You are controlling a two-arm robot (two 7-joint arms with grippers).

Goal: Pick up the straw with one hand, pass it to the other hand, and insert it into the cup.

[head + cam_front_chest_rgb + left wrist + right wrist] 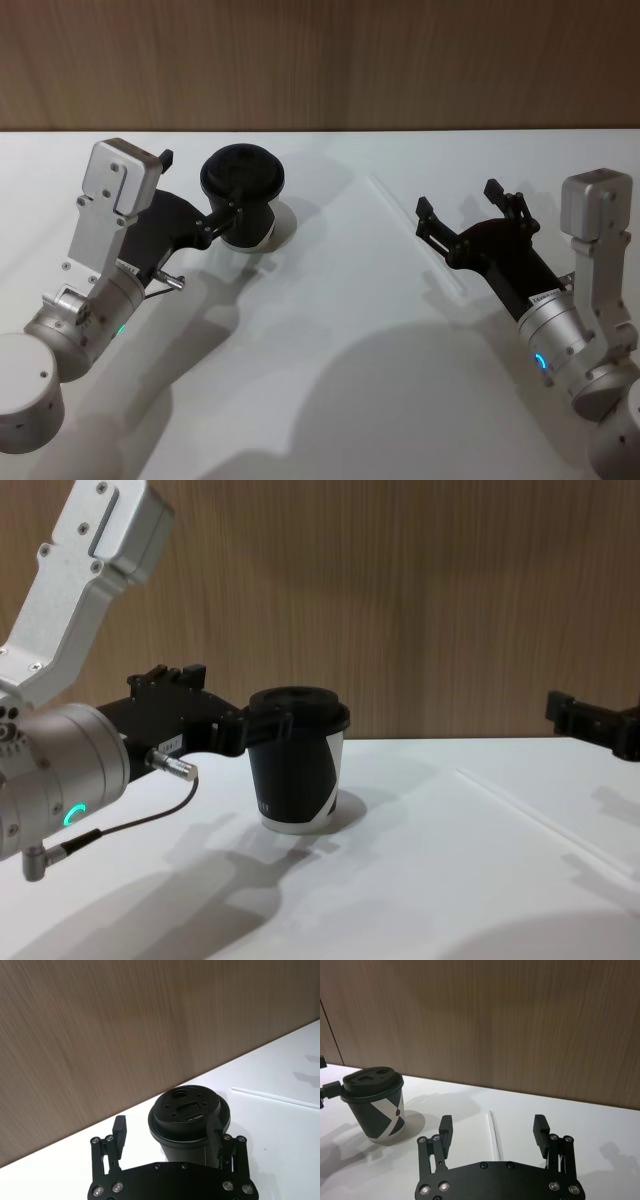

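Right claw (458, 198) low over straw (494, 1135)

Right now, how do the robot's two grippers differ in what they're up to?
The left gripper has the cup standing between its jaws, against one of them; the right gripper touches nothing. The left gripper sits level with the cup's top; the right gripper hangs above the straw, which lies flat on the table. Both have open jaws and grip nothing.
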